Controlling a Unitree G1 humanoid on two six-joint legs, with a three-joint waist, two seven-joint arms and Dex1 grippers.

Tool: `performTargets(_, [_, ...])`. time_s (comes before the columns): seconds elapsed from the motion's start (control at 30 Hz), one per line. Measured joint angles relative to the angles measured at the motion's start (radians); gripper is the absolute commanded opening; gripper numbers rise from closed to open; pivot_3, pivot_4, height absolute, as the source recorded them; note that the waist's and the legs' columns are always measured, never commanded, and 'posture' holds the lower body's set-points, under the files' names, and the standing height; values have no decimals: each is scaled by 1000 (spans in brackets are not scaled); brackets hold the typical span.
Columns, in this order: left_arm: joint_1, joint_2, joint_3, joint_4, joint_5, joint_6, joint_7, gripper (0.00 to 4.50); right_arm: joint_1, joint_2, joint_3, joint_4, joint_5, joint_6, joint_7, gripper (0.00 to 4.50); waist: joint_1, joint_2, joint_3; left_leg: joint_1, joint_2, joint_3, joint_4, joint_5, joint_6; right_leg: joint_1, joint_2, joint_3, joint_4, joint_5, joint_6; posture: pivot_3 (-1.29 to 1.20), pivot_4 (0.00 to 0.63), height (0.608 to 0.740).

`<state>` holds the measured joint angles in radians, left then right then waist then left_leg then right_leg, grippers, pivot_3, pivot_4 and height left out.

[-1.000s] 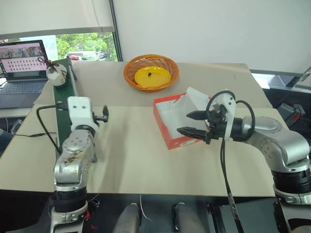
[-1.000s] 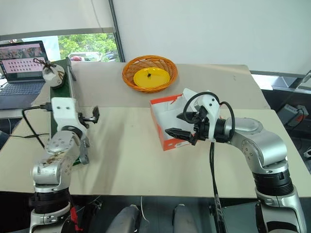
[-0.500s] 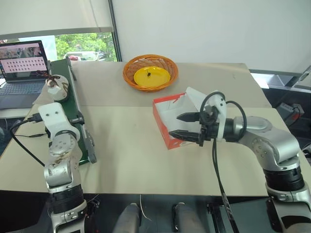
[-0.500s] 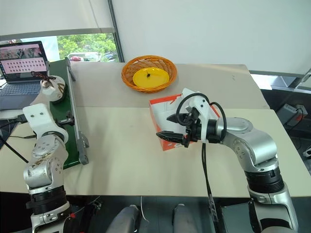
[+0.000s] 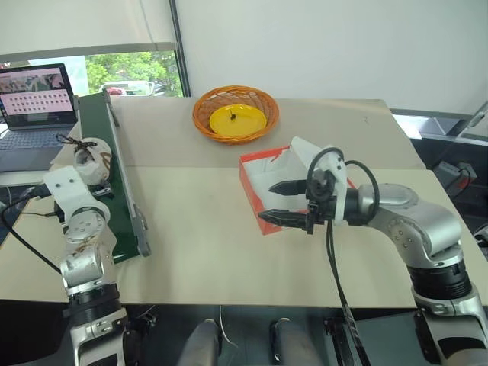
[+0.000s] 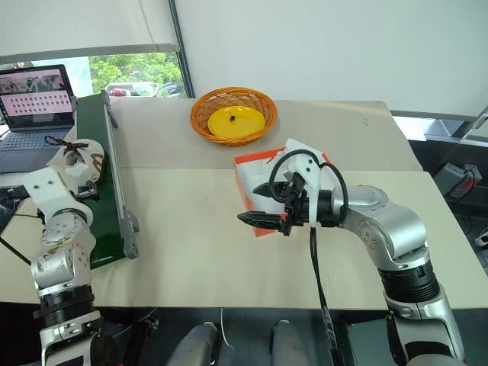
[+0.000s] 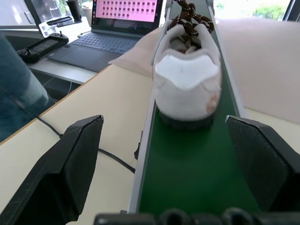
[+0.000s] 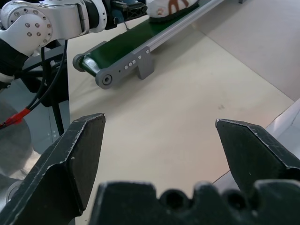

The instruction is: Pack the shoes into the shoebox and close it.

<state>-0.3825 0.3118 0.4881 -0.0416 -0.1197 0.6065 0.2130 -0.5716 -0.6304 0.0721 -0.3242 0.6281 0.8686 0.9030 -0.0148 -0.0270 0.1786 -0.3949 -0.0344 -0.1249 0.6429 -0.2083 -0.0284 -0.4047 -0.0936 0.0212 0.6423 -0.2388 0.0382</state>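
Note:
A small off-white shoe (image 5: 88,158) with dark laces stands on the green conveyor belt (image 5: 114,164) at the left of the table, heel toward me. My left gripper (image 7: 164,123) is open and level just short of that heel (image 7: 187,79), with its fingers (image 7: 61,173) spread wider than the shoe and not touching it. The red shoebox (image 5: 259,191) lies open in the middle of the table, white inside, its lid flap (image 5: 306,152) raised at the far side. My right gripper (image 5: 268,202) hovers open over the box's front corner, pointing left and holding nothing.
An orange wicker basket (image 5: 236,113) with a yellow plate sits behind the box. A laptop (image 5: 34,99) stands on a side desk at the far left. The belt's grey end roller and foot (image 8: 126,70) rest on the tan tabletop (image 5: 198,229).
My left arm has swung left to the conveyor, and the shoe has travelled down the belt toward it. My right gripper has edged slightly left over the box front.

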Motion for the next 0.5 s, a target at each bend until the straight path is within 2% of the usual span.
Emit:
performTargets(0.37, [-40,35,0,112,-42,16,-63,4500,0,-18,-18,0,1,0,-23,4448,0,0,0,1,0,0,0,0,0,0,0,0,2,0,0,0,150,740])
performTargets(0.47, [-44,35,3,134,-49,24,-67,3801,0,-25,-19,0,1,0,-29,4500,0,0,0,1,0,0,0,0,0,0,0,0,1,0,0,0,150,740])
performTargets(0.5, [-44,35,4,137,-55,24,-71,3443,0,-26,-20,0,0,0,-31,4500,-2,0,0,1,0,0,0,0,0,0,0,0,1,0,0,0,150,740])
